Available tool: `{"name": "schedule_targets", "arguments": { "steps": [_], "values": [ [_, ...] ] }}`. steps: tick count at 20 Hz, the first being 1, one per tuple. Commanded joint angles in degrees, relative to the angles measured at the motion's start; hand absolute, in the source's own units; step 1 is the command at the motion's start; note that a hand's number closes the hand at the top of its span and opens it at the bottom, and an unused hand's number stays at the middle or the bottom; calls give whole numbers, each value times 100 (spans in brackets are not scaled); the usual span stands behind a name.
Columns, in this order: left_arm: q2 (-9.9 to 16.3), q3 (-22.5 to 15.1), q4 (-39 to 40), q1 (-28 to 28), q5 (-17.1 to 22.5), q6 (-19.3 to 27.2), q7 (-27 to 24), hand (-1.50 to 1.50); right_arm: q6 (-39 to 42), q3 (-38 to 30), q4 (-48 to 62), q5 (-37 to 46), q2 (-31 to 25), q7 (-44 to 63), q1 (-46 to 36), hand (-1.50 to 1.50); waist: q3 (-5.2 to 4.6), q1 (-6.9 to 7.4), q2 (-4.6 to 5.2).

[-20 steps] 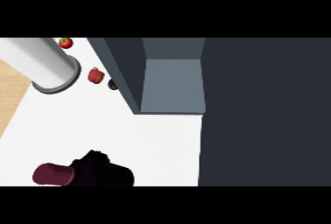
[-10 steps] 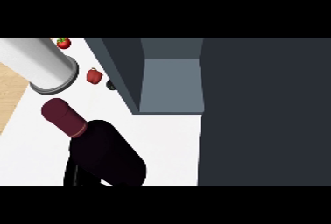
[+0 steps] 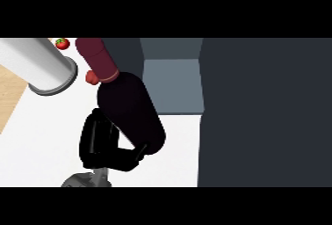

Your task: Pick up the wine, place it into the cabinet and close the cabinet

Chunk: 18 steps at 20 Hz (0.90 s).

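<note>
The wine bottle [image 3: 128, 110] is dark with a maroon neck and cap [image 3: 97, 57]. It is raised off the white counter [image 3: 45, 132] and tilted, its neck pointing to the top of the view. My left hand [image 3: 100, 143] is at the lower left, shut on the bottle's lower body from the left, fingers and thumb curled round it. The grey cabinet [image 3: 170, 85] stands just right of the bottle, with its open inside showing. A large dark panel [image 3: 266, 114] of the cabinet fills the right side. My right hand does not show.
A thick white cylinder with a grey rim [image 3: 39, 66] lies at the upper left. A strawberry [image 3: 62, 43] sits left of the bottle's neck, and another red fruit [image 3: 91, 77] is partly hidden behind the neck. A tan strip [image 3: 8, 101] runs along the counter's left edge.
The bottle has risen from the view's lower left toward the top, its neck now in front of the cabinet's left edge. The hand holding it has come up into view.
</note>
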Motion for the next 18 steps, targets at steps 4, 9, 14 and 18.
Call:
{"name": "schedule_targets", "arguments": {
  "steps": [4, 9, 14, 18],
  "values": [
    [-2, -74, 1190, -1247, -241, 653, -105, 150, -115, 320, 31, 406, 128, 21, -130, -150, -1, -7, 8],
    [-2, -585, 1824, -1459, -380, 1112, -477, 150, -92, -281, 11, -278, -156, 206, -339, -150, -1, -6, 4],
    [-2, -615, 2598, -1823, 62, 1143, -828, 150, 19, 173, -107, 242, 140, -159, 215, -150, -1, -23, 4],
    [-2, -933, 3054, -1995, 543, 1548, -1192, 150, -93, -216, -437, -485, -262, 708, -170, -150, -3, -44, 6]
  ]
}}
